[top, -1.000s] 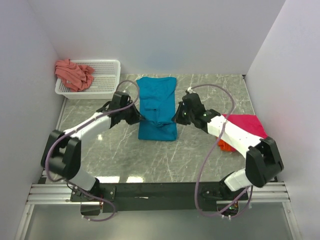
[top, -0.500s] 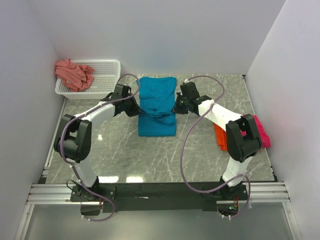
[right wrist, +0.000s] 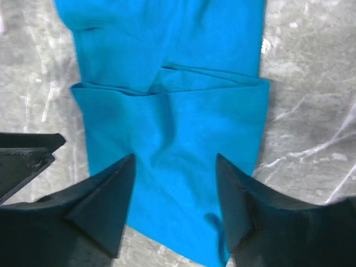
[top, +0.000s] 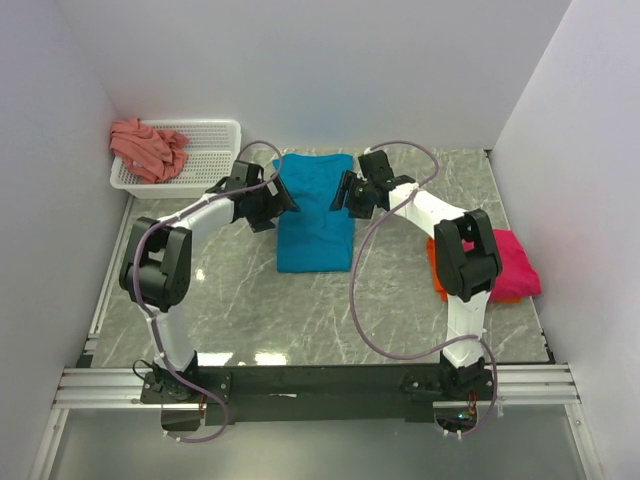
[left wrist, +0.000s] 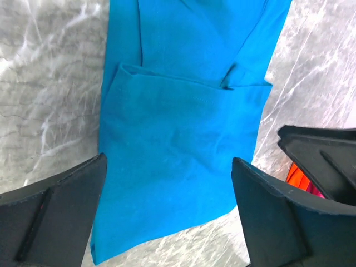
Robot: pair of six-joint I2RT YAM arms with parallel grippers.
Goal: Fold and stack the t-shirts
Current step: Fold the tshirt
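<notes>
Teal shirt (top: 315, 215) part-folded at centre, left gripper (top: 275, 200) and right gripper (top: 345, 192) spread, empty — pink shirt (top: 148, 148) upper left unfolded.

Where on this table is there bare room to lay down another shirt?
The widest bare tabletop lies in front, between the blue shirt and the near edge. A smaller patch sits far right, behind the right gripper. It is crowded where the left gripper and right gripper flank the blue shirt, by the basket, and around the pink shirt.

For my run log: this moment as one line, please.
left gripper open | right gripper open | teal t-shirt partly folded, flat on table
</notes>
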